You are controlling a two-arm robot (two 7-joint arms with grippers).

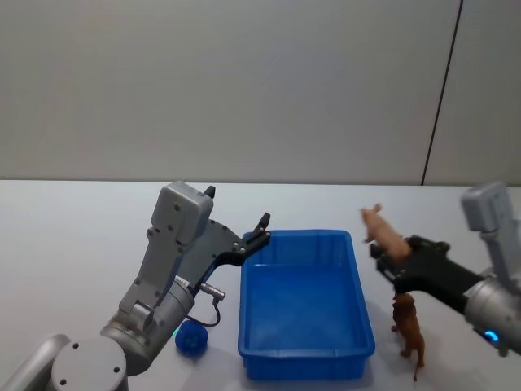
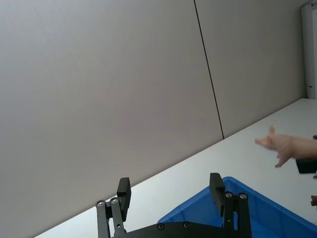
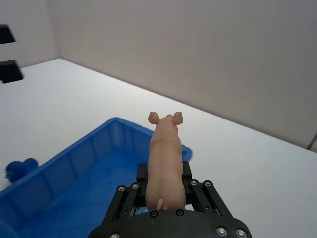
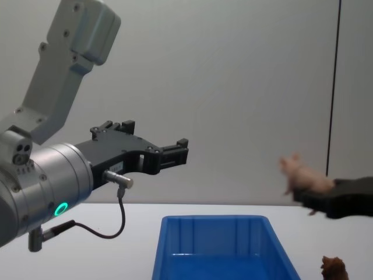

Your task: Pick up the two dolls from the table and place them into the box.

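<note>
A: What sits on the flat white counter (image 1: 73,244)?
B: The bright blue rectangular plastic box (image 1: 305,366), toward the near edge.
A: And the arms?
B: The left pincer (image 2: 170,191) hangs above the box's far left corner, fingers spread wide. The right pincer (image 3: 165,174) hovers just off the box's right rim, pinching the pale peach-pink soft pig doll (image 1: 384,232) by its rear.
A: The other doll?
B: The reddish-brown soft doll (image 1: 409,326) stands on the counter just beside the box's right wall, near its front corner. A small blue ball-like object (image 1: 191,338) lies left of the box.
</note>
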